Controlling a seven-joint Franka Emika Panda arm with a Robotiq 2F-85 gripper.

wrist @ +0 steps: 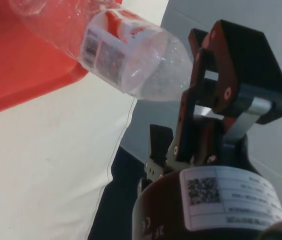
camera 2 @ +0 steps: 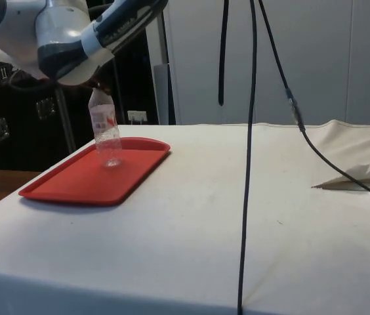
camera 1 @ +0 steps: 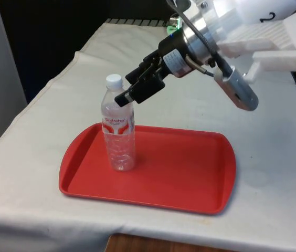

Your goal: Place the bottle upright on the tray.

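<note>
Clear plastic is what you are handling: in the front view the bottle (camera 1: 119,126) stands upright, white cap up, on the red tray (camera 1: 190,173), towards the front view's left end, so by the look of it the placing itself is done. Your gripper (camera 1: 132,94) sits just beside the bottle's shoulder on the front view's right, tilted down towards it; the fingertip nearest the bottle looks to be at its surface or a hair off, and you cannot settle that from here. The tray lies flat on the white cloth (camera 1: 274,157), which gives the base an even footing.

From the side view, the bottle (camera 2: 106,134) stands on the tray's (camera 2: 73,187) far part, with the arm's bulk above and in front of its neck.

Through the wrist view, the bottle's (wrist: 126,55) labelled shoulder lies just beyond the fingers (wrist: 221,95), not between them. The jaws stand apart with nothing in the gap, so you are holding nothing; the tray's red (wrist: 11,65) lies behind the bottle.
</note>
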